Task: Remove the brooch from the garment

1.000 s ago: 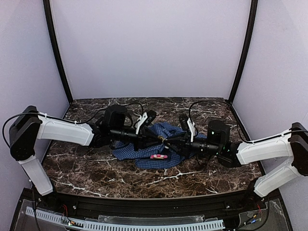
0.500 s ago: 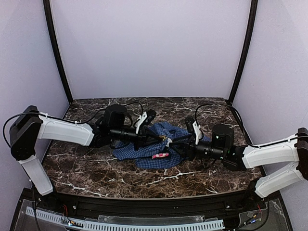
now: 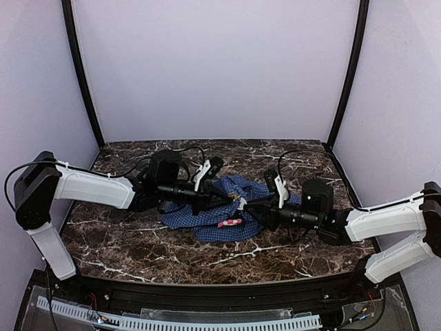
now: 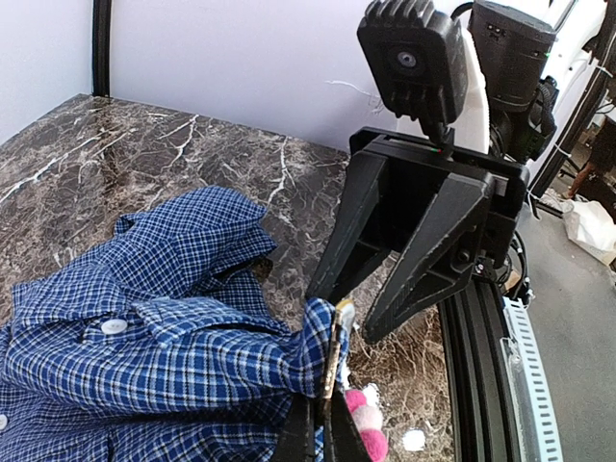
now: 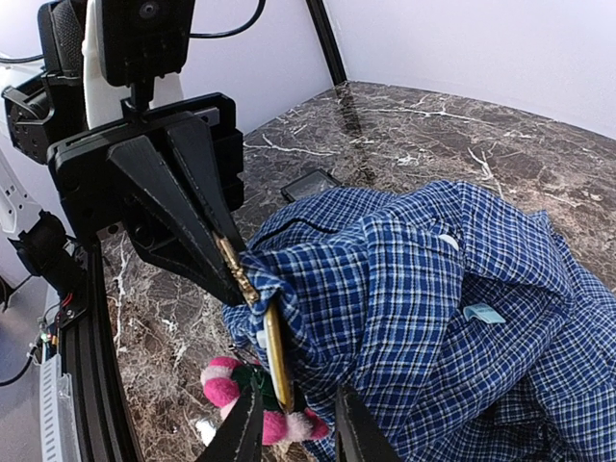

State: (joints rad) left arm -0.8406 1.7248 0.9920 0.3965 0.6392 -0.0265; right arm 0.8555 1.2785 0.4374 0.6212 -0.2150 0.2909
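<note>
Garment: a blue-and-white checked shirt (image 3: 205,222) lies crumpled on the dark marbled tabletop (image 3: 131,248). It sits near the middle, between the two arms. One fold is pulled up into a peak where the two pincers meet.

Brooch: the brooch (image 5: 241,397) is a fuzzy pink, white and green ornament on a gold pin (image 5: 275,358). It is fastened at the raised fold, and the fuzzy part dangles just under the peak. From above it shows as a pink-and-white streak on the shirt's near edge.

Left pincer: the left pincer (image 4: 320,416) is pinched tight, with no gap between its fingers. It clamps the upper end of the gold pin together with the fold of cloth. Its tips point across toward the right arm.

Right pincer: the right pincer (image 5: 296,395) has its fingers spread, one on each side of the hanging pin, and holds nothing. Whether either finger touches the pin or the cloth cannot be told. It faces the left pincer almost tip to tip.

Arms: both arms reach in low over the tabletop from opposite sides, and their pincers are close together above the shirt's right half.

Shirt details: a white button (image 4: 114,326) sits on the placket, and a pale label (image 5: 481,313) shows inside the collar.

Elsewhere: a small dark flat object (image 5: 310,183) lies on the tabletop beyond the shirt, apart from it.
</note>
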